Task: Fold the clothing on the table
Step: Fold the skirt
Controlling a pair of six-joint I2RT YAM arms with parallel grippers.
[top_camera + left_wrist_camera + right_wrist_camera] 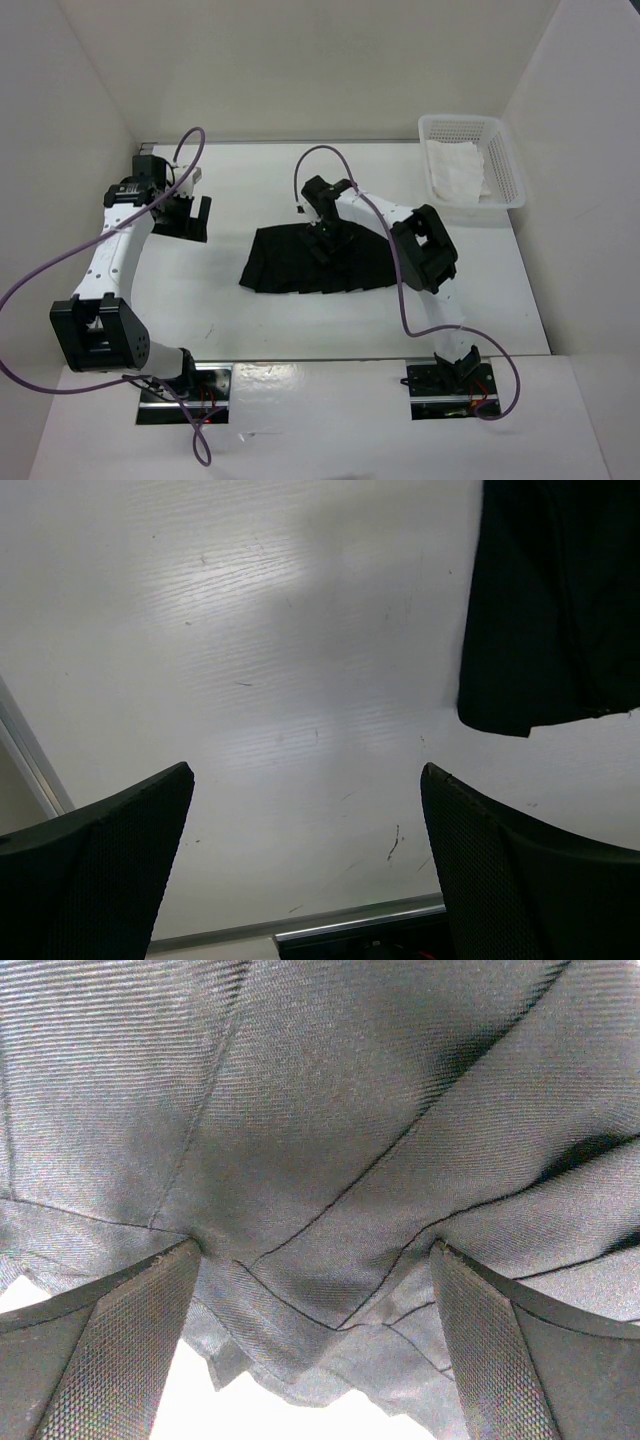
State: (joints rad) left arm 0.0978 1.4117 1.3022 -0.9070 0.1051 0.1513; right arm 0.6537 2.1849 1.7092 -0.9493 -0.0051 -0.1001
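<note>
clothing (pixel 300 265): black skirt spread flat, mid-surface (pixel 200 300) | right gripper (pixel 315 1260): released, low over its pleats, nothing pinched | left gripper (pixel 305 780): released, empty, toward left edge | step: likely slide; move skirt across table with open right gripper.

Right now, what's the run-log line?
skirt: spread on table | left gripper: open, over table | right gripper: open, over skirt
</note>
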